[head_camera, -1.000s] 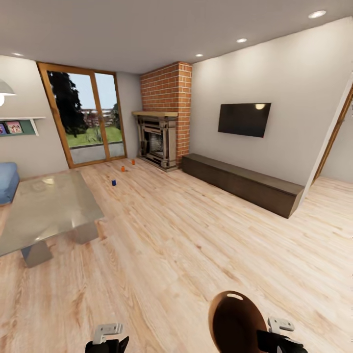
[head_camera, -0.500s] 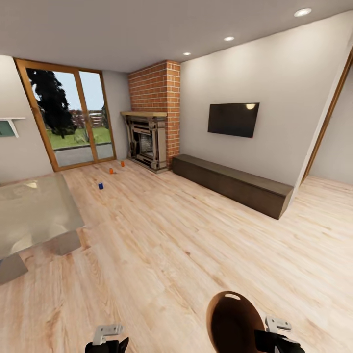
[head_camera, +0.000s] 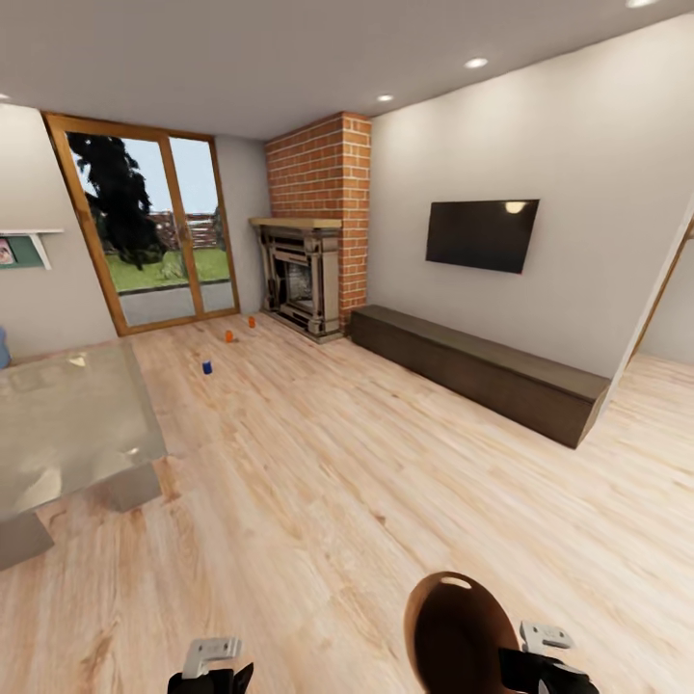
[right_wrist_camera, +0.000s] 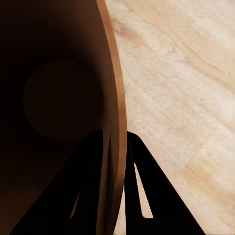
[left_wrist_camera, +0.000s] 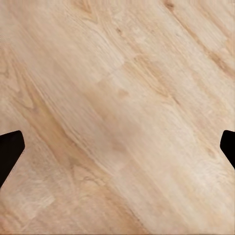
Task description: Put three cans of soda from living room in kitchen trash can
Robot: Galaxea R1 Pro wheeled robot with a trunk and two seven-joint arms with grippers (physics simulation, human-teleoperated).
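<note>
Standing on the light plank floor (head_camera: 318, 463) of the living room, three soda cans are counted: one blue can (head_camera: 206, 367) and two orange cans, the nearer (head_camera: 229, 336) and the farther (head_camera: 252, 322). They are seen far off, in front of the two wood-framed glass doors (head_camera: 154, 231) and beside the one dark fireplace (head_camera: 301, 281) under the brick chimney (head_camera: 323, 169). The blue one is set a little apart from the orange pair. One wall TV (head_camera: 480, 234) is hung above one long dark bench (head_camera: 482, 371), and one glass desk (head_camera: 58, 424) is seen at the left.

The tash can (head_camera: 458, 631), copper-brown with a dark inside, is held at the right, its slot handle near the rim. In the right wrist view its wall (right_wrist_camera: 113, 122) is clamped by the right hand (right_wrist_camera: 116, 161), one finger inside and one outside. The left hand (left_wrist_camera: 117, 147) is held spread wide apart over bare floor, with nothing between its two dark fingertips (left_wrist_camera: 9, 149).
</note>
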